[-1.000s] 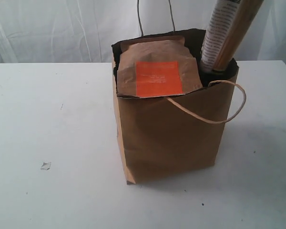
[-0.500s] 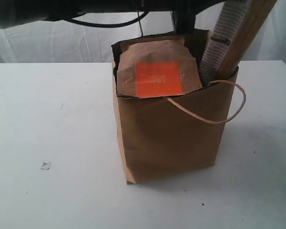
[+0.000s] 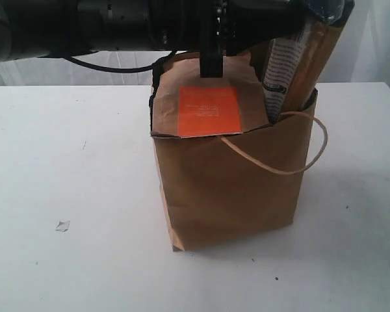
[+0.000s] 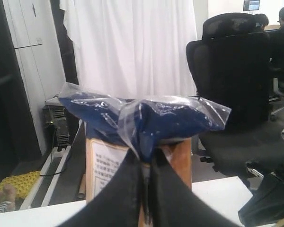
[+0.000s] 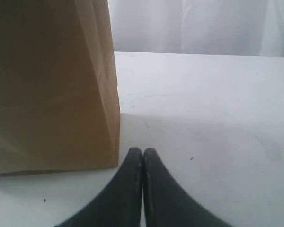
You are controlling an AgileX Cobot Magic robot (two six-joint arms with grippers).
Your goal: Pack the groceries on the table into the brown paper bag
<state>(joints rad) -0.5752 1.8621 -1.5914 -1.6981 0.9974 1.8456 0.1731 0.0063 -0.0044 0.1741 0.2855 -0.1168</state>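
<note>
The brown paper bag (image 3: 234, 188) stands upright on the white table (image 3: 71, 169). A brown orange-labelled pouch (image 3: 208, 107) sticks out of its mouth. Beside the pouch the long pasta packet (image 3: 292, 65) stands in the bag's right corner, leaning right, its top far above the rim. My left arm (image 3: 117, 26) reaches across the top of the exterior view to that packet. In the left wrist view my left gripper (image 4: 146, 158) is shut on the pasta packet's (image 4: 146, 118) dark-blue plastic top. My right gripper (image 5: 142, 152) is shut and empty, low over the table (image 5: 213, 104) beside the bag's wall (image 5: 52, 85).
A twine handle (image 3: 292, 156) hangs down the bag's front. A small paper scrap (image 3: 62, 225) lies on the table at the front left. A black office chair (image 4: 236, 71) and a white curtain stand beyond the table.
My left arm has come in across the top of the exterior view and lowered. The pasta packet has tipped a little leftward, and the bag's rim and pouch have shifted slightly left.
</note>
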